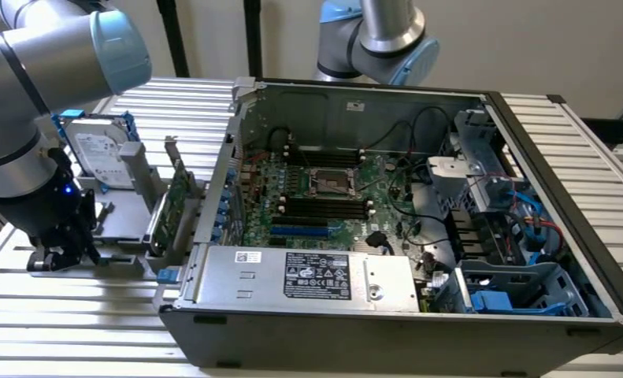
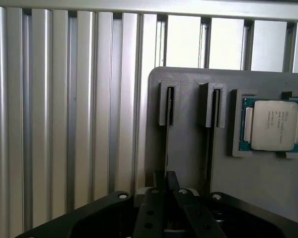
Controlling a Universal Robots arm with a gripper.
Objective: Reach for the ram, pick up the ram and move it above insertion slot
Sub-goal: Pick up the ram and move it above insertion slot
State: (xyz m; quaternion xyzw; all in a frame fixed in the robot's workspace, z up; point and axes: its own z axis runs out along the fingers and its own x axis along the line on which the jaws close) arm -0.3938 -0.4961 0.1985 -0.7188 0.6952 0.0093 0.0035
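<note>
At the exterior view's lower left, the gripper (image 1: 61,260) sits low on the grey holder (image 1: 122,224), its fingers (image 2: 150,213) apparently pinching the ram (image 2: 167,144), which stands on edge in a holder slot; we judge a straight, untilted lift frees it best.

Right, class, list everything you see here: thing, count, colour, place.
Computer case: one, dark grey, open, on the table.
Motherboard: one, green, inside the case.
Power supply: one, silver, case's near side.
Hard drive: one, silver, blue rails, exterior view's left of case.
Expansion card: one, green, upright beside case.
Processor chip: one, silver, in grey holder.
Table: one, silver, slatted.
Other robot arm: one, grey-blue, behind case.
Gripper: one, black, over the holder.
</note>
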